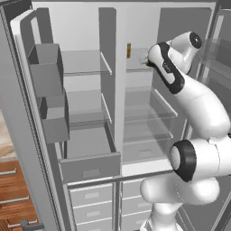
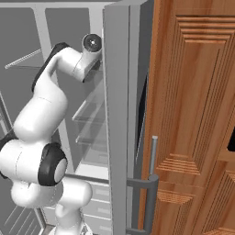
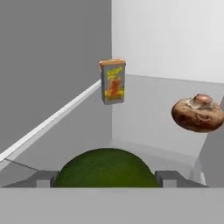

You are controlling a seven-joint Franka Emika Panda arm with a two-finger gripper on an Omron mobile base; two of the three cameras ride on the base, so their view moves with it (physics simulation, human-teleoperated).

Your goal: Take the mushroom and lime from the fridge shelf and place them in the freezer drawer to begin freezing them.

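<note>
- While the arm reaches deep into the upper right compartment of the open fridge, the gripper (image 3: 105, 178) sits right over the lime (image 3: 105, 168), whose dark green dome rises between the two finger tips (image 3: 43, 178) in the hand view.
- Whether the tips are clenched on the lime or merely straddling it I cannot tell — they flank it closely, but contact is not visible.
- The mushroom (image 3: 198, 113) lies further in on the same fridge shelf (image 3: 144, 127), off to one side of the lime and apart from it; a small orange-labelled carton (image 3: 113, 81) stands upright near the back corner.
- As a judgement, the task is at its very start: both the lime and the mushroom are on the shelf, and nothing appears to have reached the freezer drawer (image 1: 90, 167), which stands pulled out at the bottom of the left compartment and looks bare.
- What is left: secure and lift the lime, carry it down and across to the drawer, let go, then repeat for the mushroom.
- The hand view alone gives the lime, the mushroom and the finger tips close up.
- The left base view adds the layout — the drawer, the grey door bins (image 1: 47, 72), the carton as a thin yellow-brown sliver — with the wrist covering the produce.
- The right base view is largely blocked by the fridge door edge (image 2: 117, 119) and a wooden cabinet (image 2: 193, 114).
</note>
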